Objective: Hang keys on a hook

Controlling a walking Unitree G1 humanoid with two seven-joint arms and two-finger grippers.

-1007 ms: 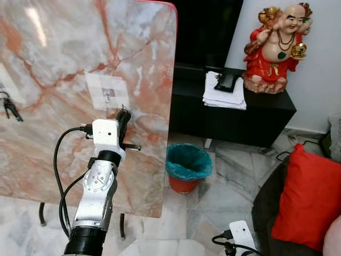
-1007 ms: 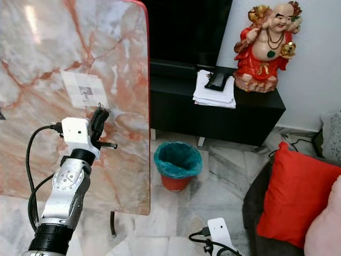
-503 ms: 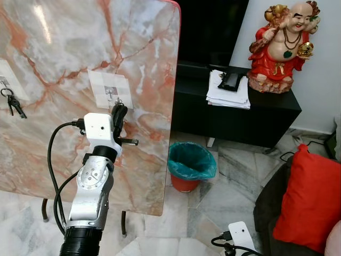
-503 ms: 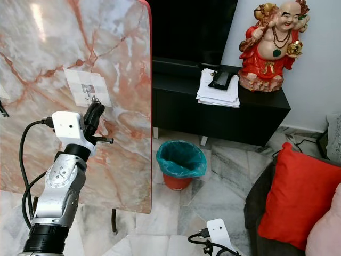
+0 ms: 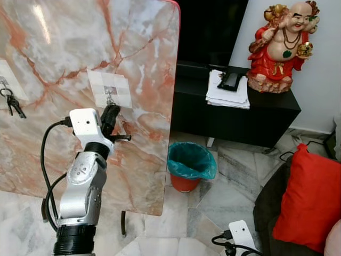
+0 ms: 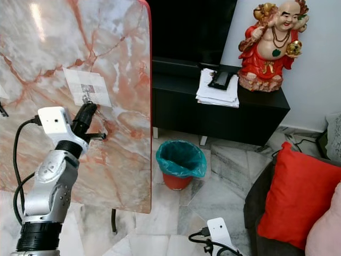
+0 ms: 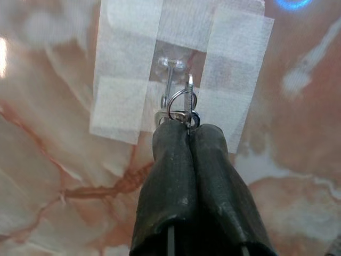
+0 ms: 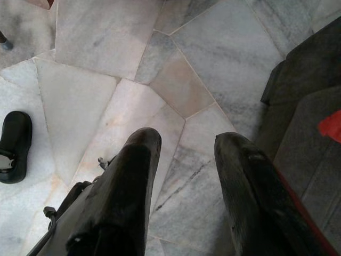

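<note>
- I'm pinching the key ring (image 7: 181,104) between my left gripper (image 7: 187,128) fingertips, pressed together, right at the taped hook (image 7: 169,74) on the marble slab (image 5: 64,48).
- Ring seems to overlap the hook's stem; threaded or not, unclear.
- My right gripper (image 8: 184,154) is hanging spread, idle, over the floor.

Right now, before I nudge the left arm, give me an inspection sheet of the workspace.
Surface: upright marble slab, taped patch.
Job's things: key ring pinched at hook; whether it hangs there, cannot tell. Other keys hang on the slab's left side.
Clutter: papers, statue, teal bin.
Grippers: left gripper shut on ring; right gripper open, idle over floor.
Cables: black cable along left arm.
Surroundings: black cabinet, red cushion.
</note>
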